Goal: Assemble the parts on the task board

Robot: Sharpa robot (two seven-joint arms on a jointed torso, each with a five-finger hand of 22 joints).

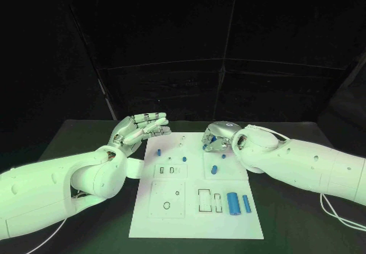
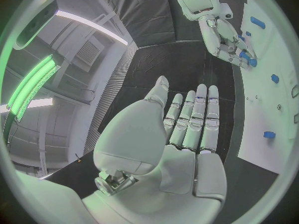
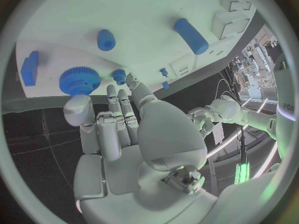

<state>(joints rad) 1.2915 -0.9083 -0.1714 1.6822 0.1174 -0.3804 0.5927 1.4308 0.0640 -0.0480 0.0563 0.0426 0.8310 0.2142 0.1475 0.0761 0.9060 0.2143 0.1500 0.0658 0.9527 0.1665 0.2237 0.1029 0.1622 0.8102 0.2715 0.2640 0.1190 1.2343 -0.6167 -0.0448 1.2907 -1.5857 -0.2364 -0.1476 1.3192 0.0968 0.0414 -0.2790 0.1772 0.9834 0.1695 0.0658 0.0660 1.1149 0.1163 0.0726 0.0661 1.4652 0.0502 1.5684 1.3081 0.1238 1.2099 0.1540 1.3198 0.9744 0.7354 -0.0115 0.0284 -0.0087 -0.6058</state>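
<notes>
- Head view: the white task board [image 1: 194, 211] lies mid-table. The left hand [image 1: 139, 128] hovers at the board's far left corner, fingers straight and together, empty. The right hand [image 1: 216, 138] is over the far right part of the board, among small blue parts [image 1: 214, 170]; two blue cylinders [image 1: 238, 203] lie near right.
- Left wrist view: the left hand [image 2: 187, 129] is flat, holding nothing.
- Right wrist view: the right hand [image 3: 121, 129] has loosely bent fingertips beside a blue gear [image 3: 79, 79]; whether it grips, I cannot tell.
</notes>
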